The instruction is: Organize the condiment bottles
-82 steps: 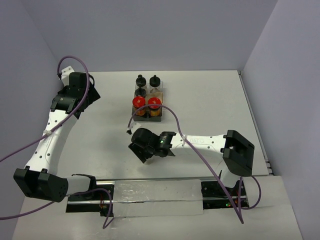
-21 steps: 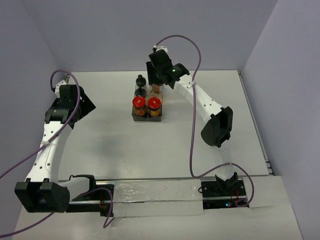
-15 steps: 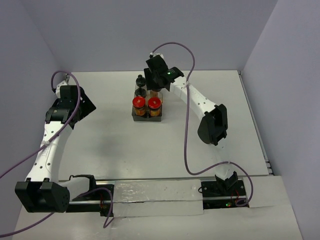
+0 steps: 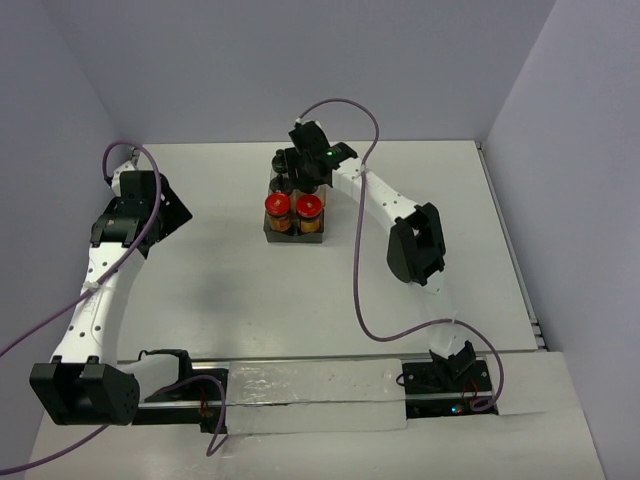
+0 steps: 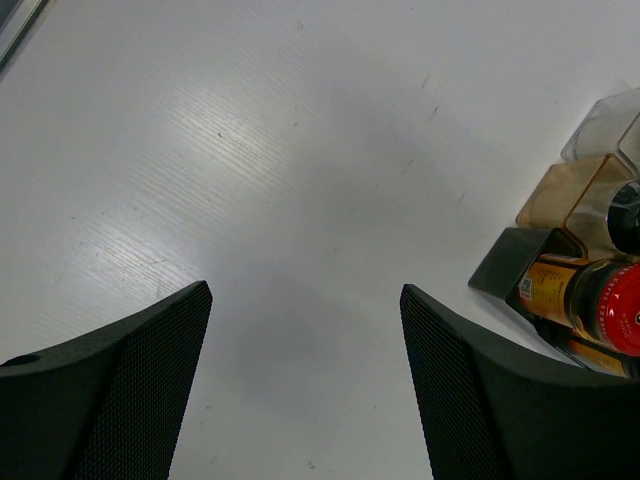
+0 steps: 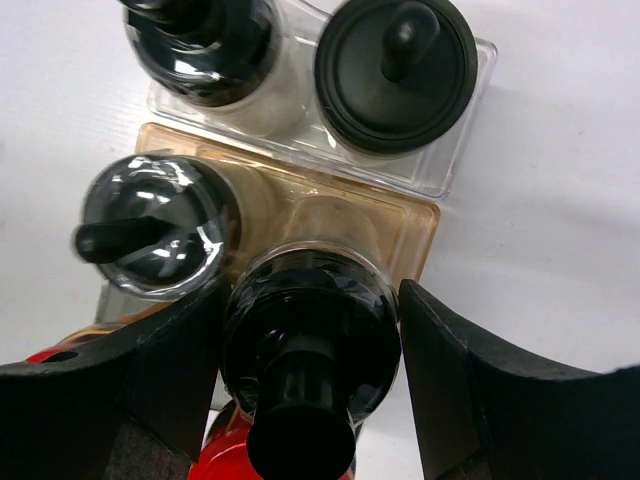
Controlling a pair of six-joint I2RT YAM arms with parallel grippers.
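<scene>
Over the tray (image 6: 415, 225), right gripper (image 6: 312, 300) grips a black-capped bottle (image 6: 300, 345).

Place: a robotics lab test cell.
Table: a white matte table (image 4: 250, 290) with a few fine scuffs forms the whole working floor.
Enclosure: plain pale grey-lilac wall panels (image 4: 300, 70) rise from the table's far, left and right edges.
Machines: two white-and-black jointed robot arms, left (image 4: 95, 290) and right (image 4: 385, 205), are mounted on a black metal rail (image 4: 170, 400) along the table's near edge.
Wiring: loose purple cables (image 4: 357, 290) loop from the arms above the table.
Test ware: small glass condiment bottles (image 4: 277, 207) with red and black caps stand in small plastic trays (image 4: 296, 238) at the table's far middle.
</scene>
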